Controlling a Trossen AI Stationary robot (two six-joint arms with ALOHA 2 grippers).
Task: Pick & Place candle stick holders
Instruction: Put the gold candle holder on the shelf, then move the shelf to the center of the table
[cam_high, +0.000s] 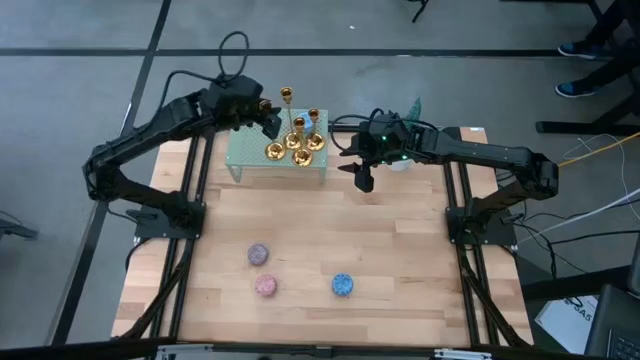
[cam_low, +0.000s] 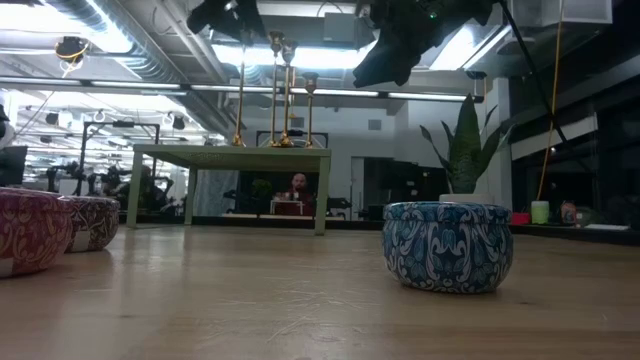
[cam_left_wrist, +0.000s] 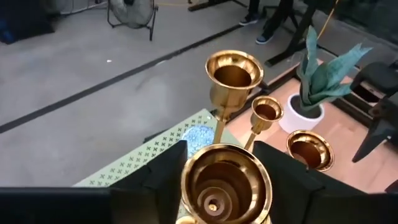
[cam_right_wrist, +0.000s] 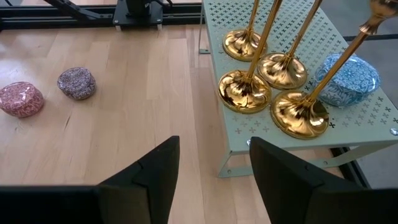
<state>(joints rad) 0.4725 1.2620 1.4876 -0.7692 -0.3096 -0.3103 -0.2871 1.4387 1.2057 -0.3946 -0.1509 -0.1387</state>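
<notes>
Two dark robot arms reach over a pale wooden table (cam_high: 330, 250) toward a small pale green perforated stand (cam_right_wrist: 360, 134) at its far edge. On the stand, clustered close together, are four shiny gold candle stick holders (cam_high: 298, 140), all upright, each with a round flared base, a thin stem and a small cup on top; a round blue-patterned candle (cam_right_wrist: 348, 79) sits on the stand beside their bases. The left gripper (cam_high: 270, 122) hovers at the stand's left side, right at the top of the nearest holder: in the left wrist view that holder's cup (cam_left_wrist: 227, 183) sits between the two dark fingers (cam_left_wrist: 155, 180), which stand partly apart, and whether they touch the cup cannot be told. The other three holders rise just beyond this gripper. The right gripper (cam_high: 363, 180) hangs in the air just off the stand's right side, fingers spread about halfway and holding nothing, with the holders' bases ahead of it. Well away from both grippers, on the near part of the table, lie three small round candles: a purple-grey speckled one (cam_high: 259, 254), a pink one (cam_high: 265, 285) and a blue one (cam_high: 343, 285). A potted plant (cam_left_wrist: 314, 81) stands past the stand's far right corner.
</notes>
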